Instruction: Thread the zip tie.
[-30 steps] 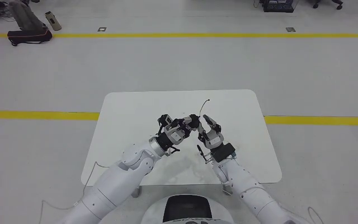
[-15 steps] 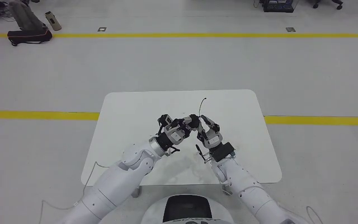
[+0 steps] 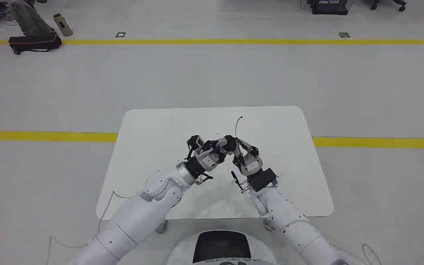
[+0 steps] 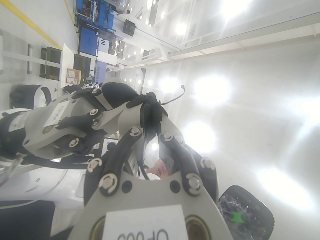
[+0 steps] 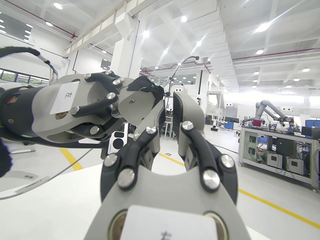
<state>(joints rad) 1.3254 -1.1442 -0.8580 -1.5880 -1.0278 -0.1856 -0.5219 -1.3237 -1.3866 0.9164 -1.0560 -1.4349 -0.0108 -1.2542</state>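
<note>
Above the middle of the white rectangular table, the robot's left gripper has its black-padded fingers clenched on a thin black plastic zip tie. The tie's free length arcs upward and ends in a small dark head. The right gripper sits tip to tip with the left, its grey fingers narrowly parted just beside the strap. No closed loop is visible. To my eye the tie is gripped and presented, but the tail has not yet been fed through the head.
</note>
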